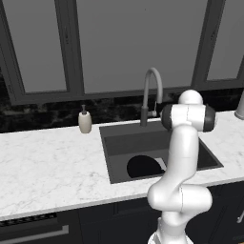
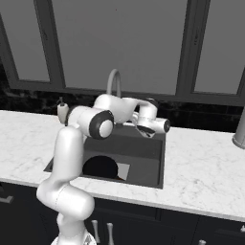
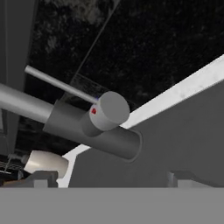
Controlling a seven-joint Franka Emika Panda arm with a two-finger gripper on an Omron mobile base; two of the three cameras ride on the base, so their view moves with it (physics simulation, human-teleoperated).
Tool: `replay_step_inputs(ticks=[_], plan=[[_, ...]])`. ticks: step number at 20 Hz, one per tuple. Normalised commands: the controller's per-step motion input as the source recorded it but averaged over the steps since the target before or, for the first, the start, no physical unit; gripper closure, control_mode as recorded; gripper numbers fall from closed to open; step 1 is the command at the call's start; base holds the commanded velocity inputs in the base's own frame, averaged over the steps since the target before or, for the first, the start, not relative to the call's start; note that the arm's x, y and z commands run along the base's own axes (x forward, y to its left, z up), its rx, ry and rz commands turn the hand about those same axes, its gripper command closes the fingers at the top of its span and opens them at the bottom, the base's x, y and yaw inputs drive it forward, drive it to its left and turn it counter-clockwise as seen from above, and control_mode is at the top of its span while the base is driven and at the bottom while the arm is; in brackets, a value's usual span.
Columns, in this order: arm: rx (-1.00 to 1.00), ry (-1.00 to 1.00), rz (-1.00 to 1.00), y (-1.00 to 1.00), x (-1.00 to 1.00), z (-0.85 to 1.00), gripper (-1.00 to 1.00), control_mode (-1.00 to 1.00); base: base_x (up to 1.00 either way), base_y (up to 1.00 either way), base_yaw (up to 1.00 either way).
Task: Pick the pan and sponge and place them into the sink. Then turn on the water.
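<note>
Black pan, dark grey sink, grey faucet, beige soap bottle, white-veined marble counter

pan in sink, faucet behind

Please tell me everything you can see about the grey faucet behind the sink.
The grey gooseneck metal faucet stands upright at the back rim of the dark grey recessed sink, in front of the black backsplash. Its tube rises, arches over and ends in a darker spout pointing down over the basin. In the hand view, a thick cylindrical base carries a round knob with a small red mark and a thin rod handle. No stream of water is seen. The open tool is close to it, not touching.
</note>
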Motion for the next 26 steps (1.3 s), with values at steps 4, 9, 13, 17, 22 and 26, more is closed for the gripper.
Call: replay_step_inputs(ticks=[4,9,13,17,22,26], plan=[[0.00,0.00,-0.02,0.00,0.16,0.00,-1.00,-1.00,0.00,0.00,0.00],[-0.01,0.00,-0.03,0.00,0.16,0.00,-1.00,-1.00,0.00,0.00,0.00],[-0.01,0.00,-0.04,0.00,0.17,0.00,-1.00,-1.00,0.00,0.00,0.00],[-0.01,0.00,-0.04,0.00,0.17,0.00,-1.00,-1.00,0.00,0.00,0.00],[0.00,0.00,-0.04,0.00,0.19,0.00,-1.00,-1.00,0.00,0.00,0.00],[0.00,0.00,-0.04,0.03,0.18,0.00,-1.00,-1.00,0.00,0.00,0.00]])
